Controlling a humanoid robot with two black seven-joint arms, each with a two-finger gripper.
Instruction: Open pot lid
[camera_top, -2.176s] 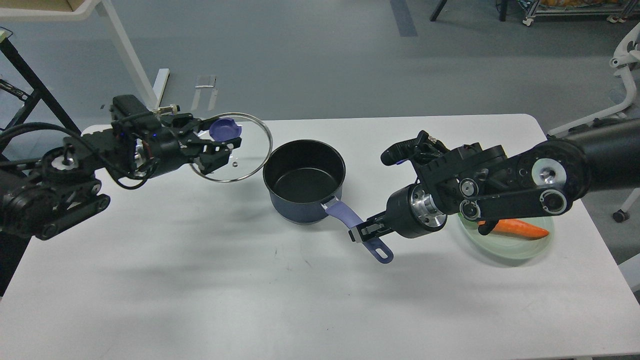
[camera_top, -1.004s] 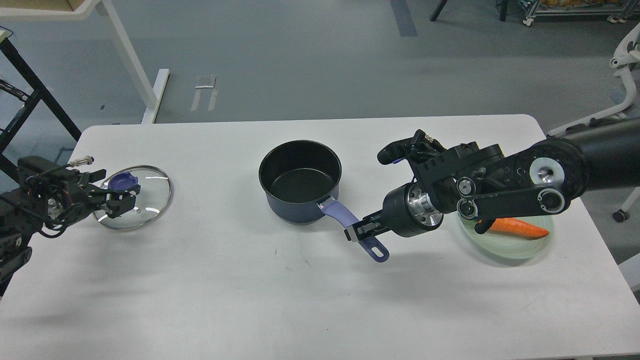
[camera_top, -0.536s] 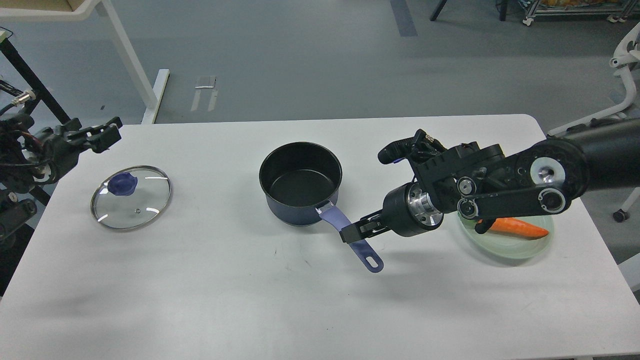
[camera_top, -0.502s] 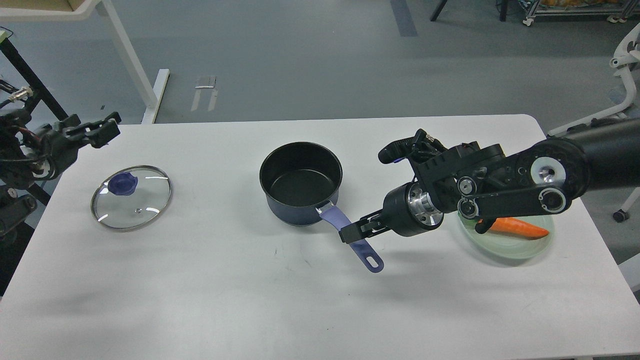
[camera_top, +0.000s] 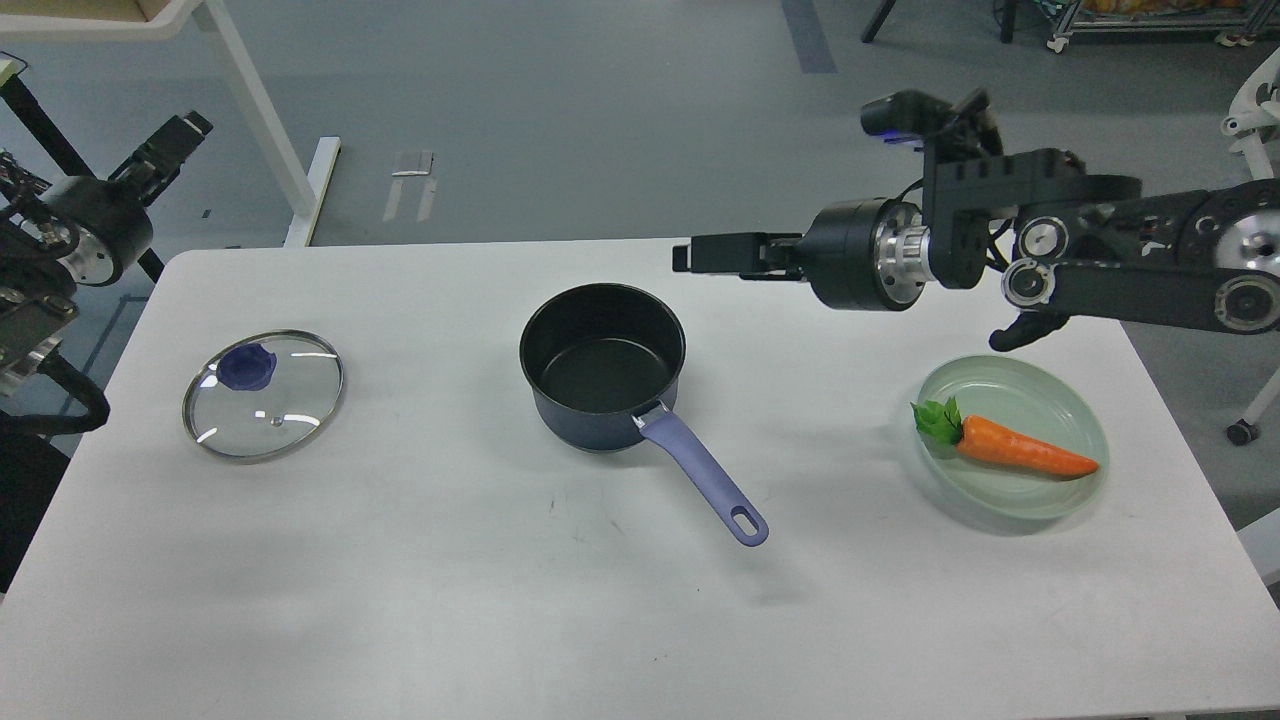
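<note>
The dark blue pot stands uncovered mid-table, its purple handle pointing to the front right. The glass lid with a purple knob lies flat on the table at the left, apart from the pot. My left gripper is raised off the table's left edge, well behind the lid, and holds nothing; its fingers are too small and dark to tell apart. My right gripper hovers empty above the table behind and to the right of the pot, its jaws wide open.
A pale green plate with a carrot sits at the right of the white table. A white frame leg stands on the floor behind the table's left corner.
My right gripper has let go of the pot handle and risen up and back behind the pot. My left arm has pulled further up and left, away from the lid. The pot stays put; the lid, earlier held up in my left gripper, now lies on the table at the left.
</note>
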